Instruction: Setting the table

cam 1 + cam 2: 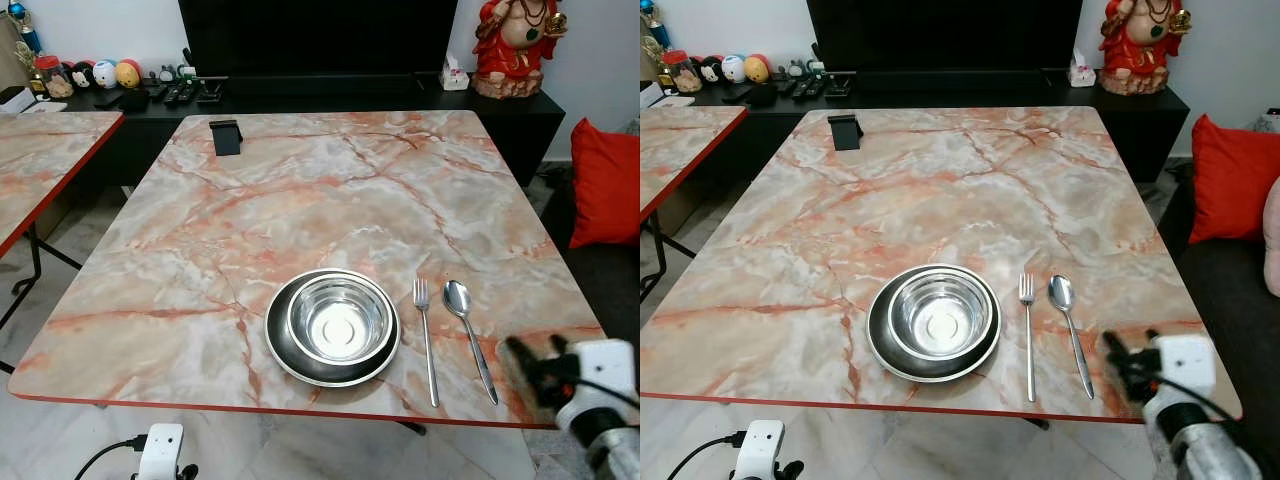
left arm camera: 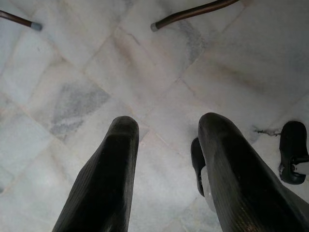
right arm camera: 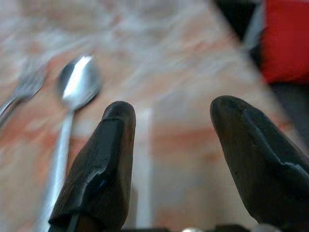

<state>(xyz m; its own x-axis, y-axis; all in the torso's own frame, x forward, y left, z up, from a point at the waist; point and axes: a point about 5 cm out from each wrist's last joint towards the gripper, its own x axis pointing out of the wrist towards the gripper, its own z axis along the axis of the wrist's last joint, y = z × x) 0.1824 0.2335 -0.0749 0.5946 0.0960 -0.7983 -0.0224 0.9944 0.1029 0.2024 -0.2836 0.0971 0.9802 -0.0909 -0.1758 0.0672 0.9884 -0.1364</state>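
Note:
A steel bowl (image 1: 338,320) sits inside a dark round plate (image 1: 283,350) near the front edge of the marble table (image 1: 300,200). To their right lie a fork (image 1: 426,340) and a spoon (image 1: 468,330), side by side with their handles toward me. My right gripper (image 1: 520,365) hovers blurred just right of the spoon's handle, low over the table's front right corner. In the right wrist view it (image 3: 169,116) is open, with nothing between its fingers and the spoon (image 3: 72,96) to the left of them. My left gripper (image 2: 166,130) hangs open over the tiled floor.
A small black stand (image 1: 226,136) is at the table's far left. A second marble table (image 1: 40,160) stands to the left. A black cabinet (image 1: 330,95) with a red figure (image 1: 515,45) runs behind. A red cushion (image 1: 605,185) lies on a dark sofa at the right.

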